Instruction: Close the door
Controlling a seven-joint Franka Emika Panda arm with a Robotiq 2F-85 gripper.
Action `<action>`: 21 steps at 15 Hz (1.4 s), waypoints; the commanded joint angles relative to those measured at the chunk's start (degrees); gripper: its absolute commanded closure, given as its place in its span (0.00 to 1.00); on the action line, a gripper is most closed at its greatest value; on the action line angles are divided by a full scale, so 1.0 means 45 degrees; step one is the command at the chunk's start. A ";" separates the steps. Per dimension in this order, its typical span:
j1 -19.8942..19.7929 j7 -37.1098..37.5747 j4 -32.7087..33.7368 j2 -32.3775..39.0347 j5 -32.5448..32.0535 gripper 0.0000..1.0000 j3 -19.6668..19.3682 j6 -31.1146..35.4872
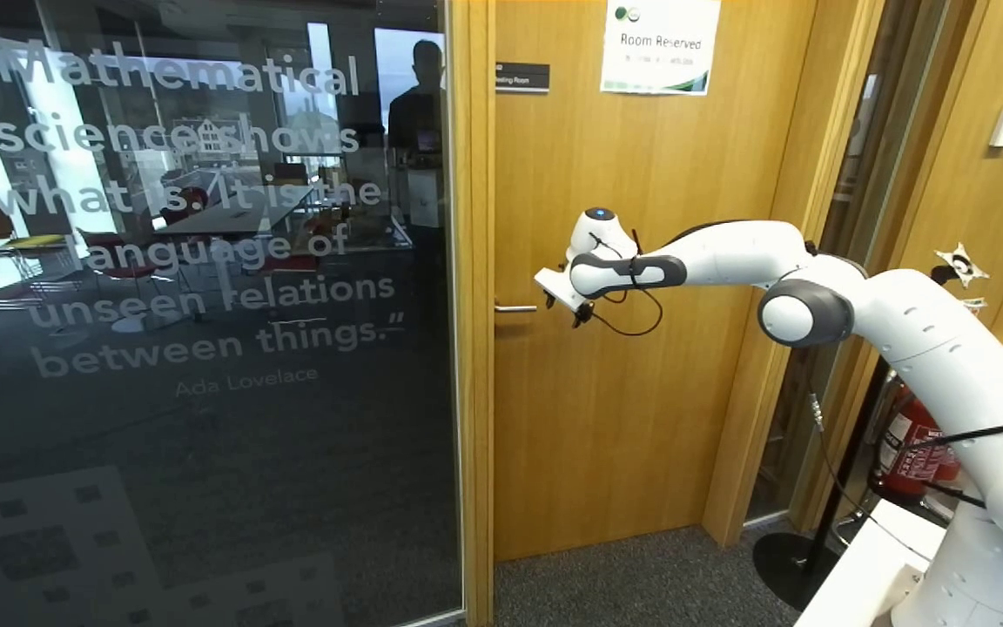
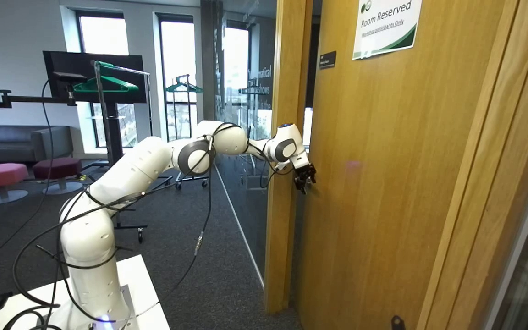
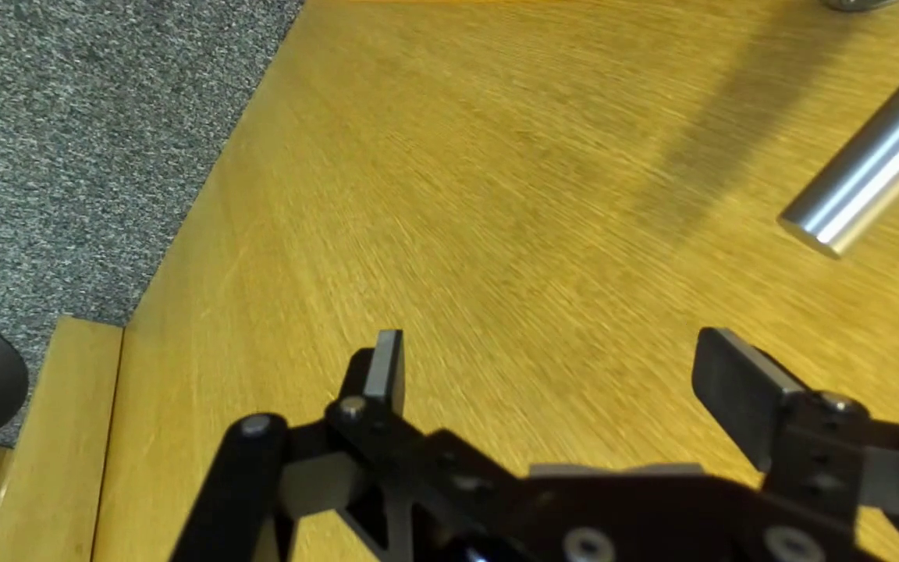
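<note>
Interior with grey carpet [image 1: 623, 592] and a dark glass panel [image 1: 205, 435] in white lettering, the panel set at nine o'clock of the door [image 1: 623, 418] in an exterior view. Door of light oak, its paper notice [image 1: 660, 48] fixed towards twelve o'clock; a narrow gap is shown between the door's edge and the wooden post [image 2: 282, 238]. Gripper [image 3: 559, 363] placed close before the door, jaws spread apart, oak seen between, the lever handle [image 3: 875, 148] sited at two o'clock in the wrist view.
</note>
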 commanded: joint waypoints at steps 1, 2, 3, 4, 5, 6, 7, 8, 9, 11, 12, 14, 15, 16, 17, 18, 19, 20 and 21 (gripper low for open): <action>0.0046 0.0458 0.1981 0.1031 0.0324 0.00 -0.0215 -0.0722; 0.0053 0.0543 0.2307 0.1232 0.0318 0.00 -0.0210 -0.0826; 0.0051 0.0593 0.2565 0.1378 0.0324 0.00 -0.0194 -0.0911; 0.0061 0.0650 0.2780 0.1527 0.0316 0.00 -0.0186 -0.0966; 0.0065 0.0698 0.3014 0.1671 0.0318 0.00 -0.0177 -0.1048; 0.0067 0.0751 0.3230 0.1815 0.0317 0.00 -0.0170 -0.1153; 0.0018 0.0842 0.3364 0.1915 0.0169 0.00 -0.0030 -0.1128; 0.0026 0.0877 0.3530 0.2044 0.0168 0.00 -0.0017 -0.1153; 0.0037 0.0913 0.3691 0.2152 0.0162 0.00 -0.0008 -0.1152; 0.0059 0.0915 0.3954 0.2356 0.0173 0.00 0.0045 -0.1139; 0.0073 0.0903 0.4078 0.2440 0.0177 0.00 0.0067 -0.1117; 0.0093 0.0885 0.4250 0.2570 0.0185 0.00 0.0107 -0.1127; 0.0098 0.0880 0.4354 0.2632 0.0190 0.00 0.0122 -0.1130; 0.0100 0.0869 0.4437 0.2694 0.0192 0.00 0.0133 -0.1130; 0.0092 0.0856 0.4485 0.2727 0.0198 0.00 0.0140 -0.1137; 0.0093 0.0850 0.4519 0.2749 0.0201 0.00 0.0146 -0.1145; 0.0097 0.0845 0.4546 0.2764 0.0203 0.00 0.0150 -0.1146; 0.0099 0.0833 0.4572 0.2783 0.0207 0.00 0.0160 -0.1141; 0.0094 0.0810 0.4613 0.2807 0.0231 0.00 0.0189 -0.1150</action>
